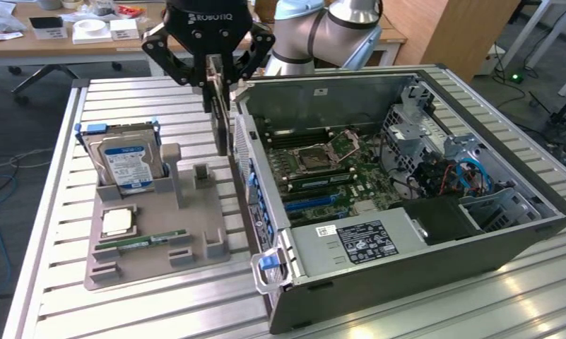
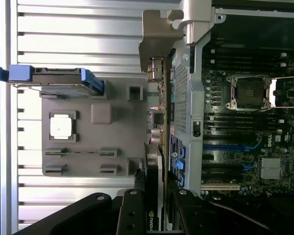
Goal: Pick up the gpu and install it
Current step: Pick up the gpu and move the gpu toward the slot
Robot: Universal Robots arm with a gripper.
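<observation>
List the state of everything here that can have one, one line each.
Dark flat gpu card with silvery bracket, held on edge, not installed.
Black robot fingers, shut on the gpu card.
Grey metal computer case, open, lying on its side.
Silver processor socket, cover flipped open.
Silver hard drive with blue-white label, upright in grey plastic holder.

The table (image 1: pixel 122 311) is ribbed aluminium with a satin finish. The holder tray (image 1: pixel 203 219) is matt grey plastic. The gpu (image 1: pixel 222 127) is a dark matt card with a bright bare-metal end bracket (image 2: pixel 159 39). The computer case (image 1: pixel 434 261) is grey sheet metal. The hard drive (image 1: pixel 127 162) is silver metal with blue plastic rails.
</observation>
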